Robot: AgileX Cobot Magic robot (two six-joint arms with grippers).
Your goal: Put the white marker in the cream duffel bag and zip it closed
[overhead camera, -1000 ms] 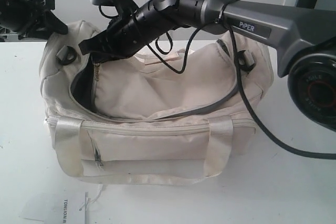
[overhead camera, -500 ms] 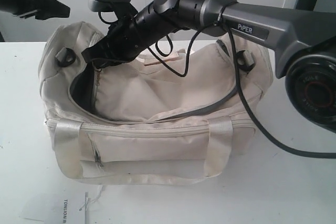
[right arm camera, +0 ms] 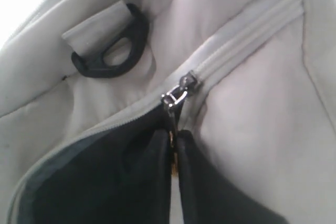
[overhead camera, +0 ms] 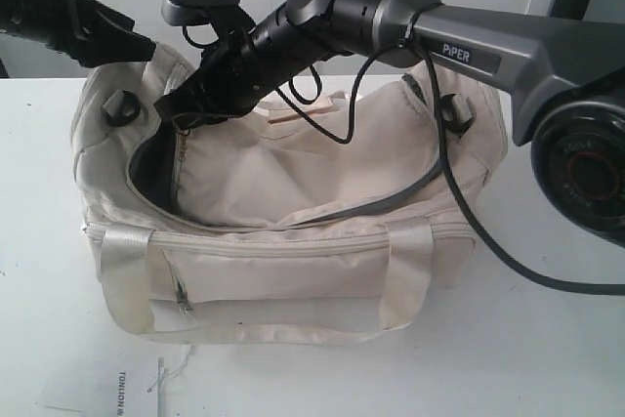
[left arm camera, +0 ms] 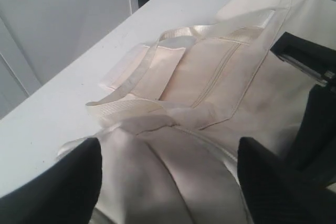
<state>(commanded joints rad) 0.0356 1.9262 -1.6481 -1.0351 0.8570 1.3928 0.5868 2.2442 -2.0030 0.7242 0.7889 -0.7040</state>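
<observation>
One zip pull [right arm camera: 177, 94] sits pinched in the right end effector [right arm camera: 172, 142].

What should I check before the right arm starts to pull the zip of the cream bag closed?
1. Right gripper shut on the zip pull: ok.
2. White marker inside the cream duffel bag: cannot tell.
3. Main zip closed: not ok, slider sits near the dark ring.
4. Left gripper holding the bag: not ok; nothing pinched between the fingers.
5. Cable clear of the zip: cannot tell, a loop hangs over the flap.
</observation>
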